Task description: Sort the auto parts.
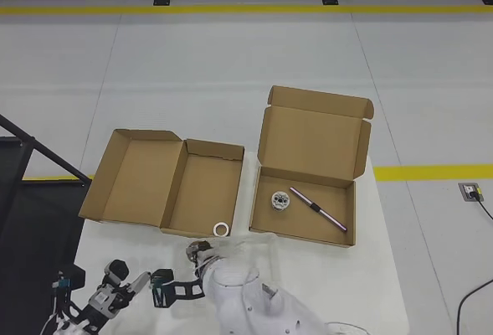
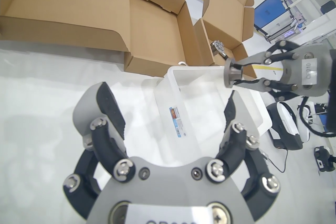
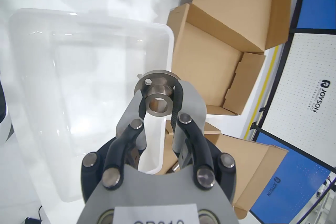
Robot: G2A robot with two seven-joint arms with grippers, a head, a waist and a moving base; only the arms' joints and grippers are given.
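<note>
From the top view you see two open boxes side by side on the table (image 1: 380, 276). The left box (image 1: 204, 188) holds a white ring (image 1: 222, 228) near its front wall. The right box (image 1: 305, 213) holds a gear (image 1: 280, 199) with a rod (image 1: 318, 208) just beside it. A clear bin (image 1: 259, 244) sits in front of the boxes. The bushing (image 1: 199, 249), a metal flanged piece, is at the bin's left end, close to the left box's front wall.

In the left wrist view, your left gripper (image 2: 168, 96) has its fingers spread wide with nothing between them. It hangs above the table, facing the bin (image 2: 173, 78). Beyond it, the right gripper (image 2: 232, 74) is clamped on the bushing (image 2: 229, 74), which sits over the bin's far rim. The gear (image 2: 218, 47) shows in the box behind.

In the right wrist view, your right gripper (image 3: 160, 99) pinches the bushing (image 3: 157, 101) by its narrow neck, with the flange facing away from the camera. The part is off the table, above the bin's rim (image 3: 168, 36) on the side nearest the boxes.
</note>
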